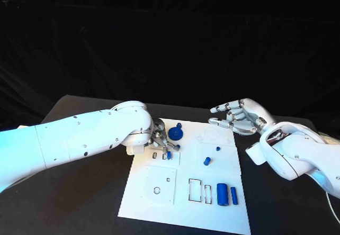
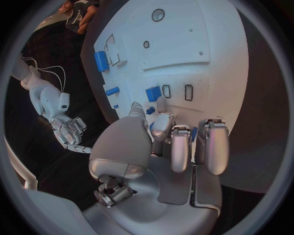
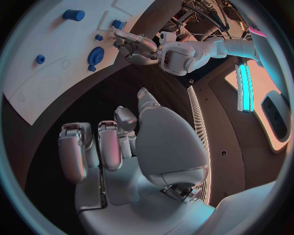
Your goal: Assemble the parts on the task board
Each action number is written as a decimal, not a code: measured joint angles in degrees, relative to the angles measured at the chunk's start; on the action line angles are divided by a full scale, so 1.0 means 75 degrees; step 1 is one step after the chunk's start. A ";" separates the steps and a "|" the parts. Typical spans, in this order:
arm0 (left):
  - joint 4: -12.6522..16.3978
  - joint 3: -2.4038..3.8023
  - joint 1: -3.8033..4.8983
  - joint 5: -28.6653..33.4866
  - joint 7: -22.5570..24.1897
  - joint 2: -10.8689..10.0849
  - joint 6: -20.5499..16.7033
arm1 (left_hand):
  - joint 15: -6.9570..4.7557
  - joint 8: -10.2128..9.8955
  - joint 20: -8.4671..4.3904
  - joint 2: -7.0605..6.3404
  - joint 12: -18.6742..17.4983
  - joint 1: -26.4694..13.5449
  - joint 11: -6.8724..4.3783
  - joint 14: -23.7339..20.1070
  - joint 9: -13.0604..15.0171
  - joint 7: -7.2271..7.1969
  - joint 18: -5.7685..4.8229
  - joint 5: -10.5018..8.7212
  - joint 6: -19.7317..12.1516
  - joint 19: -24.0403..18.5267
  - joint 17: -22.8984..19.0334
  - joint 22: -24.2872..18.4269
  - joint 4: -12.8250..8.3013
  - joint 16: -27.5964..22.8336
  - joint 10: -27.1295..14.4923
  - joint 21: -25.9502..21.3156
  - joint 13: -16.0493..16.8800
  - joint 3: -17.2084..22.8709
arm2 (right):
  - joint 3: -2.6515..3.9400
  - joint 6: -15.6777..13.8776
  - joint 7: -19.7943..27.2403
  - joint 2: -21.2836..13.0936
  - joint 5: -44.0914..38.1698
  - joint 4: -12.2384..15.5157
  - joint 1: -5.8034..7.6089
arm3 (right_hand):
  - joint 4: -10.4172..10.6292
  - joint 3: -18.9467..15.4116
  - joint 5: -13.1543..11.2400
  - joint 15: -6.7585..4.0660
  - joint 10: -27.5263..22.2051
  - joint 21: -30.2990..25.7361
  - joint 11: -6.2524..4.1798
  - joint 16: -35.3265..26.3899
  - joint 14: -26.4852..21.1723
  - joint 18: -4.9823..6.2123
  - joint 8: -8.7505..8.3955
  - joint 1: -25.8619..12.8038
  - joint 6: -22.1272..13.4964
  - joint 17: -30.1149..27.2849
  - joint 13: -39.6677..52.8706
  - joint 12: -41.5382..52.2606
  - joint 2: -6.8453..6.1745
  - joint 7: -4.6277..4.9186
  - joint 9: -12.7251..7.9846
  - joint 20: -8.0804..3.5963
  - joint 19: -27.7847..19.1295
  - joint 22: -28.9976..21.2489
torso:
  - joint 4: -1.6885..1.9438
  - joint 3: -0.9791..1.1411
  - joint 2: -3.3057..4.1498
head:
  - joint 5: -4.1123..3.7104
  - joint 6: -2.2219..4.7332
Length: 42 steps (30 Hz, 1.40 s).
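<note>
White and flat, the task board (image 1: 146, 201) lies in the middle of the black table (image 1: 73, 208), its near edge closest to the camera. Near that edge, on the board's right side, a blue cylinder (image 1: 222, 194) lies beside a thinner blue bar (image 1: 233, 196), with two outlined rectangular slots just to their left. Farther back, a small blue peg (image 1: 207, 161) and a tiny blue stud (image 1: 217, 148) sit on the board's right half, and a round blue gear-like piece (image 1: 175, 132) rests near the far edge.

Over the far left part of the board, the left hand (image 1: 159, 142) reaches down with its fingers curled toward a small blue block (image 2: 153, 93) and the small slots beside it. The left wrist view shows the fingertips (image 2: 161, 104) still above the block, not pinching it.

Off the board's far right corner, the right hand (image 1: 237, 117) is raised above the table, fingers loosely curled and apart, holding nothing.
</note>
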 measured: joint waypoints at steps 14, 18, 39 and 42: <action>-0.0032 -0.0004 0.0000 -0.0056 -0.0013 0.0076 0.0237 | 0.0000 0.0061 0.0000 0.0106 0.0000 0.0216 0.0000 0.0000 0.0141 -0.0002 0.0000 0.0069 -0.0056 0.0000 -0.0001 -0.0001 0.0000 0.0000 0.0000 0.0000 -0.0001 0.0000 | -0.0002 0.0037 -0.0035 0.0007 -0.0003 -0.0036 -0.0003 | 0.0000 0.0000 0.0000 0.0000 0.0000 0.0000 0.0000 0.0000 0.0000 0.0000 0.0000 0.0000 0.0000 0.0000 0.0000 0.0000 0.0000 0.0000 -0.0001 0.0000 0.0000 -0.0001 | 0.0003 0.0004 -0.0009 | -0.0001 -0.0043; -0.0049 -0.0004 0.0000 -0.0062 -0.0015 0.0100 0.0277 | 0.0000 0.0107 0.0000 0.0152 0.0000 0.0481 0.0000 0.0000 0.0232 -0.0001 0.0000 0.0145 -0.0111 0.0000 -0.0001 -0.0001 -0.0065 0.0000 0.0000 0.0000 -0.0002 0.0065 | -0.0004 0.0046 -0.0046 0.0010 -0.0005 -0.0040 -0.0003 | 0.0000 0.0000 0.0046 0.0000 0.0000 0.0000 0.0000 0.0000 0.0000 0.0000 0.0000 0.0000 0.0000 0.0001 0.0000 0.0000 0.0000 0.0000 0.0007 0.0000 0.0000 -0.0001 | 0.0002 0.0004 -0.0010 | 0.0007 -0.0051; -0.0083 -0.0005 0.0000 -0.0079 -0.0019 0.0154 0.0460 | 0.0001 0.0107 0.0000 0.0097 0.0000 0.0703 0.0001 0.0000 0.0345 0.0000 0.0000 0.0177 -0.0165 -0.0001 -0.0002 -0.0002 -0.0077 0.0000 -0.0001 0.0000 0.0008 0.0249 | -0.0011 0.0058 -0.0119 0.0016 -0.0013 -0.0052 -0.0006 | 0.0021 -0.0021 0.0046 0.0000 0.0000 0.0000 0.0000 -0.0031 0.0000 0.0000 0.0000 0.0040 0.0000 0.0004 0.0000 0.0000 0.0040 0.0000 0.0012 0.0000 0.0000 0.0000 | 0.0002 0.0004 -0.0006 | 0.0002 -0.0084; -0.0095 -0.0005 0.0000 -0.0082 -0.0020 0.0160 0.0482 | 0.0001 0.0107 0.0000 0.0037 0.0000 0.0763 0.0001 0.0000 0.0370 0.0000 0.0000 0.0177 -0.0165 -0.0001 -0.0002 -0.0002 -0.0092 0.0000 -0.0001 0.0000 0.0019 0.0306 | -0.0012 0.0060 -0.0122 0.0017 -0.0013 -0.0052 -0.0006 | 0.0021 -0.0021 0.0046 0.0000 0.0000 0.0000 0.0000 -0.0031 0.0000 0.0000 0.0000 0.0040 0.0052 0.0004 0.0000 0.0040 0.0040 0.0002 0.0012 0.0000 0.0000 0.0004 | 0.0002 0.0004 -0.0006 | 0.0001 -0.0087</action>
